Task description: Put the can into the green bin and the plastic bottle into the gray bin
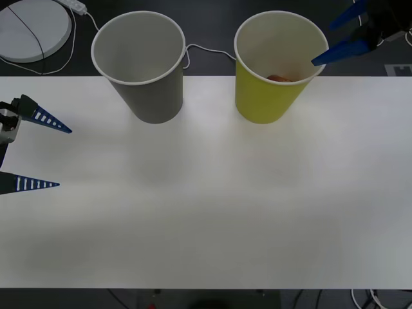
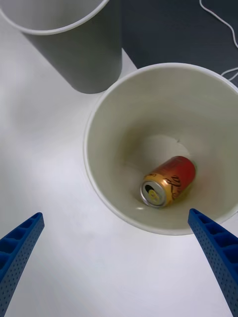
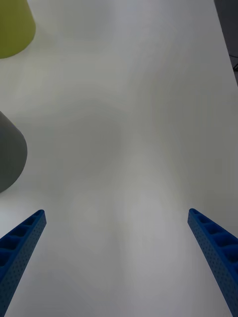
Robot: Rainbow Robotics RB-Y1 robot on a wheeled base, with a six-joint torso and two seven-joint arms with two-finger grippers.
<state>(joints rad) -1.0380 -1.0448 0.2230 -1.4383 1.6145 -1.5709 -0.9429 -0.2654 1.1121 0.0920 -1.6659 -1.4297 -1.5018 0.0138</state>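
1. Left gripper (image 1: pixel 29 151) waits at the table's near-left edge, blue ribbed fingers spread wide w/ nothing between them; in its wrist view it faces bare white table (image 3: pixel 134 124), w/ the two bins' sides just at the margin.
2. No plastic bottle visible anywhere on the tabletop, so the second half of the job has nothing to pick from what these views show.
3. Farther back, gray bin (image 1: pixel 145 64) stands upright at the table's far edge, left of centre; its inside looks empty.
4. Just beside it, apart, green bin (image 1: pixel 278 67) stands upright, right of centre.
5. The can (image 2: pixel 168 182), red w/ gold top, lies on its side at the bottom of the green bin, pull-tab end facing up toward the camera. Can step looks done.
6. Right gripper (image 1: pixel 338 38) hovers above the green bin's far-right rim, fingers apart and holding nothing, lower fingertip over the rim's edge.
7. Judgement: release stage of step one. Next move calls for the right arm to lift clear w/o clipping the rim, then locate the bottle for the gray bin.
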